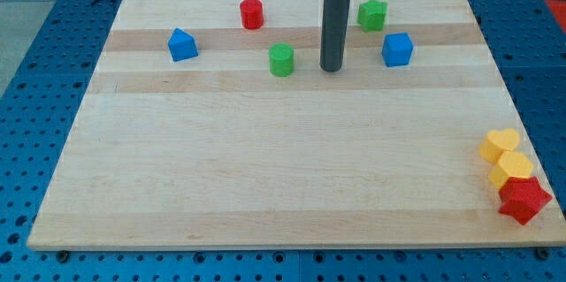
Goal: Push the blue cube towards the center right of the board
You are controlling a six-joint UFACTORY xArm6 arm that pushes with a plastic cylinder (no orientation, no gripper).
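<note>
Red star block (523, 201) (matte), wooden board (265, 167), blue cube (397, 49), my tip (332, 70)

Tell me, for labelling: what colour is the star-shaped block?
Red star block, camera view, bottom right.

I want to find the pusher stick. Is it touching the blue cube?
No, my tip stands apart from the blue cube, on its left in the view.

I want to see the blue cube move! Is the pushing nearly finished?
Not yet. Nothing looks done: the blue cube sits near the view's top, right of centre. In hand: my tip stands just left of it, apart. Left: pushing it down and right to the board's centre right.
</note>
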